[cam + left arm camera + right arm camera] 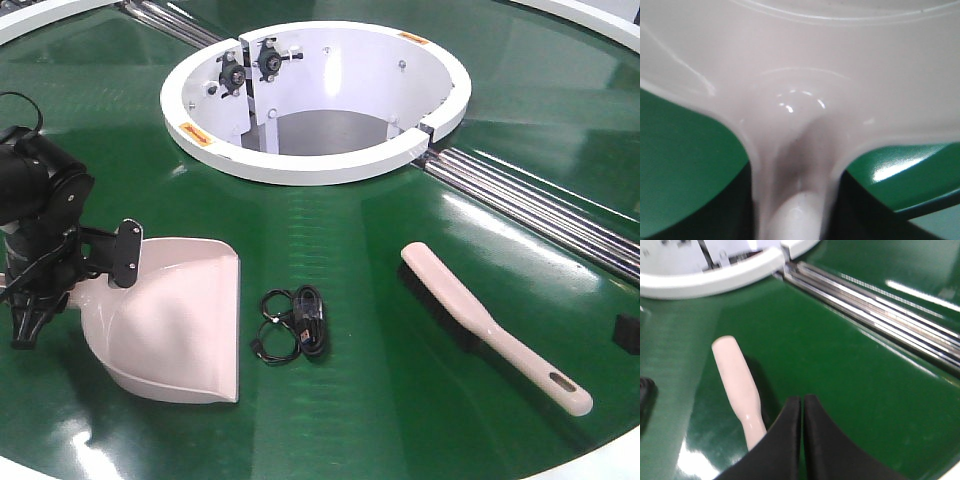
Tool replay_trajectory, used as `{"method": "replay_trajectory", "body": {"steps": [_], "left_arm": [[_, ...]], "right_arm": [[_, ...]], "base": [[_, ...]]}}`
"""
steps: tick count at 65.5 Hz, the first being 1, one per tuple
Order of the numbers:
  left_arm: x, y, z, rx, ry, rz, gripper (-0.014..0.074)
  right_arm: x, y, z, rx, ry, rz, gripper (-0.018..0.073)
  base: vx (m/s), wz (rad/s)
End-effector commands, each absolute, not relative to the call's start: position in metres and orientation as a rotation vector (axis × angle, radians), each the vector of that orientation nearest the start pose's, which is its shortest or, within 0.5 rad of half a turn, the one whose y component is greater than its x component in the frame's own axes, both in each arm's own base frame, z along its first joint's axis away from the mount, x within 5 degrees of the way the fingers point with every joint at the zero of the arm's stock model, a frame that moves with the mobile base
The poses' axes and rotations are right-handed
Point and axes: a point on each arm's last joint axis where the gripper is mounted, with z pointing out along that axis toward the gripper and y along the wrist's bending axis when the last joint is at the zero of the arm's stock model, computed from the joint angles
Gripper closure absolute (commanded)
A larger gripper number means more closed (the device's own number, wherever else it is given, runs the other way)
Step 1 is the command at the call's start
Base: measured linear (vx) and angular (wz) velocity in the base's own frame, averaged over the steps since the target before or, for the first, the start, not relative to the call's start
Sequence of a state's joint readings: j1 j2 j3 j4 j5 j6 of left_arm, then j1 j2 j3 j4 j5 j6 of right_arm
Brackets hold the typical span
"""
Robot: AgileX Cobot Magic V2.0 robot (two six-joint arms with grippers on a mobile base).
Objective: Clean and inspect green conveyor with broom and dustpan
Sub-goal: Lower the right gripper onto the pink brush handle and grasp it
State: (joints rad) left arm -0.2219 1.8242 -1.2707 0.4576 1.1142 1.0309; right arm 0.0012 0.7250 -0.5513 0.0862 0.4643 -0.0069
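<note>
Dustpan [180, 310]: front-left edge of green conveyor [400, 420], handle clamped in left gripper [118, 262]. Broom [480, 320]: front-right edge, lying free. Right gripper [802, 405]: fingers pressed together, empty, still well above broom.

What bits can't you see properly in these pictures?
Dustpan handle: front view, hidden behind the left gripper.
Left gripper's hold: left wrist view, too close and blurry.
Broom handle end: right wrist view, covered by the shut right gripper.
Black cable bundle: front view, details too small.
</note>
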Motion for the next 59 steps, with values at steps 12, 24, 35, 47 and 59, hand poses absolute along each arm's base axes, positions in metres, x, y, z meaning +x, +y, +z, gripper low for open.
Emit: {"method": "replay_trajectory", "body": {"steps": [12, 24, 35, 47, 59], "left_arm": [[0.345, -0.041, 0.234, 2.097, 2.386, 0.680, 0.0603], [0.345, -0.041, 0.234, 2.097, 2.386, 0.680, 0.0603], [0.345, -0.041, 0.234, 2.097, 2.386, 0.680, 0.0603], [0.345, -0.041, 0.234, 2.097, 2.386, 0.680, 0.0603], [0.345, -0.041, 0.234, 2.097, 2.386, 0.680, 0.0603]], "right_arm": [[0.178, 0.003, 0.319, -0.066, 2.290, 0.032, 0.0415], [0.205, 0.008, 0.330, -0.151, 2.368, 0.039, 0.0176], [0.225, 0.029, 0.327, -0.352, 2.432, 0.025, 0.0001], [0.245, 0.057, 0.314, -0.537, 2.533, -0.025, -0.0045], [0.268, 0.066, 0.287, -0.599, 2.738, -0.036, -0.0020]], "base": [[0.00, 0.00], [0.00, 0.00], [0.00, 0.00], [0.00, 0.00], [0.00, 0.00]]}}
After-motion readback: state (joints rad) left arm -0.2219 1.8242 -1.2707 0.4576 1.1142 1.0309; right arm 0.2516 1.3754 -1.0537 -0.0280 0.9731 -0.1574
